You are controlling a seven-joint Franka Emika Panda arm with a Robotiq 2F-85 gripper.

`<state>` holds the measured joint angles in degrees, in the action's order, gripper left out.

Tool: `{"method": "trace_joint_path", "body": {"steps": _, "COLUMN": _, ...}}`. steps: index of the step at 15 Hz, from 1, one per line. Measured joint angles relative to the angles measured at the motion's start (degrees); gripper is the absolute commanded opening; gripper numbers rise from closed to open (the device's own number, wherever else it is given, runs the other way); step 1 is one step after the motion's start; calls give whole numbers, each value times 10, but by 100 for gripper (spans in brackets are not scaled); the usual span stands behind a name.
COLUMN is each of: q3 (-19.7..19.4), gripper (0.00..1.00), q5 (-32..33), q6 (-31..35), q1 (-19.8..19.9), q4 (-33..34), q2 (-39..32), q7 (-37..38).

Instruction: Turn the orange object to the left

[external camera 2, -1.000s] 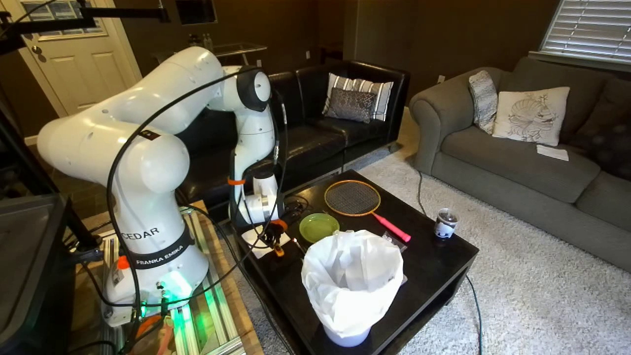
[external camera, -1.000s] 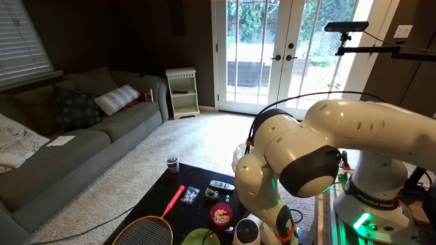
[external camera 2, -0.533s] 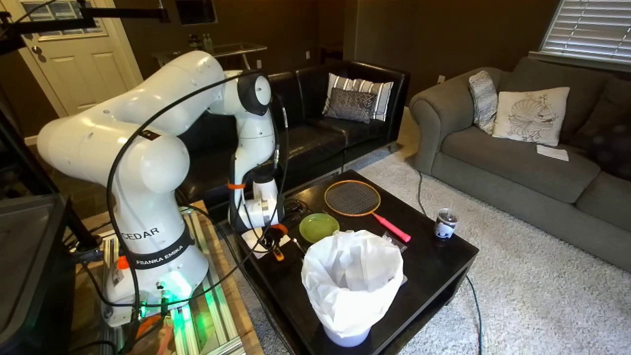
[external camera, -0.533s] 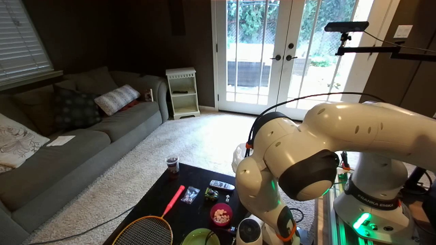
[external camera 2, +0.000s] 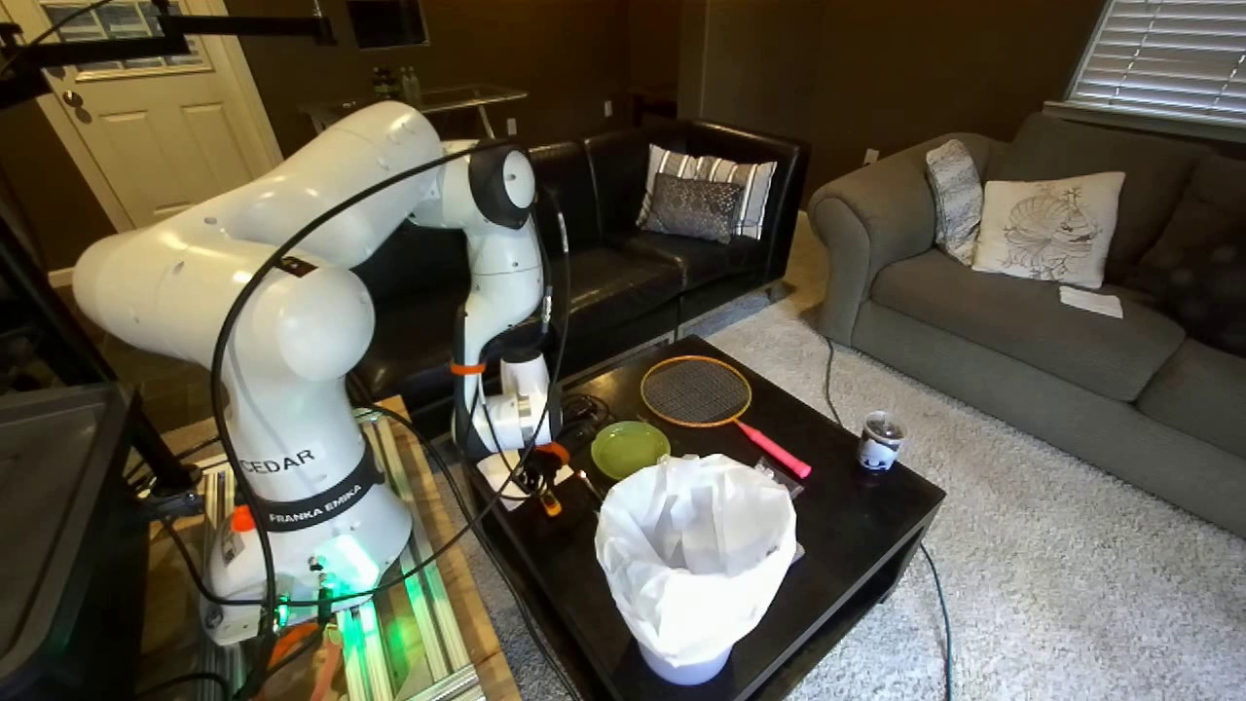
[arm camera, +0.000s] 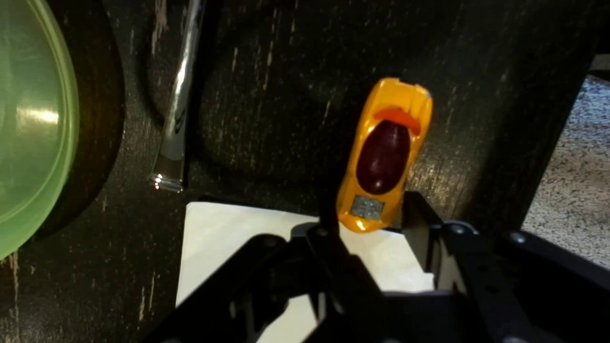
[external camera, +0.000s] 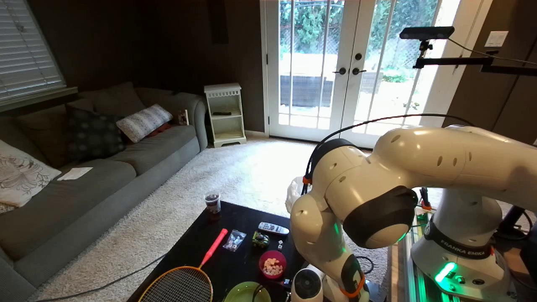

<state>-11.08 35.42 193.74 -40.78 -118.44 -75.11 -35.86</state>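
Note:
The orange object is a small yellow-orange toy car (arm camera: 383, 157) with a dark red window and an orange-red strip. It lies on the dark table, one end over the edge of a white paper, slightly slanted in the wrist view. My gripper (arm camera: 371, 209) has one finger on each side of the car's near end. Both fingertips appear to touch its sides. In an exterior view the gripper (external camera 2: 538, 474) is low over the paper, and the orange car (external camera 2: 552, 503) sticks out beside it, partly hidden by black parts. The gripper and car are out of sight in the remaining exterior view.
A green bowl (arm camera: 33, 133) and a shiny metal utensil (arm camera: 174, 124) lie left of the car in the wrist view. A lined white bin (external camera 2: 696, 545), a racket (external camera 2: 696, 391) and a cup (external camera 2: 881, 440) stand on the table (external camera 2: 837, 545). A pink bowl (external camera: 272, 264) holds pale pieces.
Between one second and half a second ago, the arm lowered slightly. Since then it looks still, and the objects on the table have not visibly moved.

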Motion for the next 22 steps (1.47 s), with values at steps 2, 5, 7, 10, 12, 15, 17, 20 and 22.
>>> {"method": "trace_joint_path", "body": {"steps": 2, "q3": -1, "gripper": 88, "q5": 0, "q6": 0, "q1": 0, "q4": 2, "q2": -2, "q7": 0}}
{"method": "trace_joint_path", "body": {"steps": 5, "q3": -2, "gripper": 100, "q5": -1, "q6": 0, "q1": -2, "q4": 3, "q2": -4, "q7": 0}}
{"method": "trace_joint_path", "body": {"steps": 7, "q3": -6, "gripper": 100, "q5": -1, "q6": 1, "q1": -4, "q4": 3, "q2": -4, "q7": 0}}
{"method": "trace_joint_path", "body": {"steps": 10, "q3": -16, "gripper": 100, "q5": -3, "q6": 8, "q1": -9, "q4": 3, "q2": -3, "q7": 1}}
{"method": "trace_joint_path", "body": {"steps": 12, "q3": -22, "gripper": 100, "q5": -7, "q6": 8, "q1": -9, "q4": 1, "q2": 6, "q7": 7}}
{"method": "trace_joint_path", "body": {"steps": 15, "q3": -24, "gripper": 100, "q5": -31, "q6": -10, "q1": -5, "q4": -7, "q2": 33, "q7": 40}}
{"method": "trace_joint_path", "body": {"steps": 17, "q3": -20, "gripper": 100, "q5": -46, "q6": -47, "q1": 2, "q4": -18, "q2": 62, "q7": 68}}
{"method": "trace_joint_path", "body": {"steps": 20, "q3": -15, "gripper": 100, "q5": -66, "q6": -118, "q1": 12, "q4": -34, "q2": 108, "q7": 109}}
{"method": "trace_joint_path", "body": {"steps": 22, "q3": -14, "gripper": 100, "q5": -80, "q6": -169, "q1": 12, "q4": -39, "q2": 136, "q7": 143}}
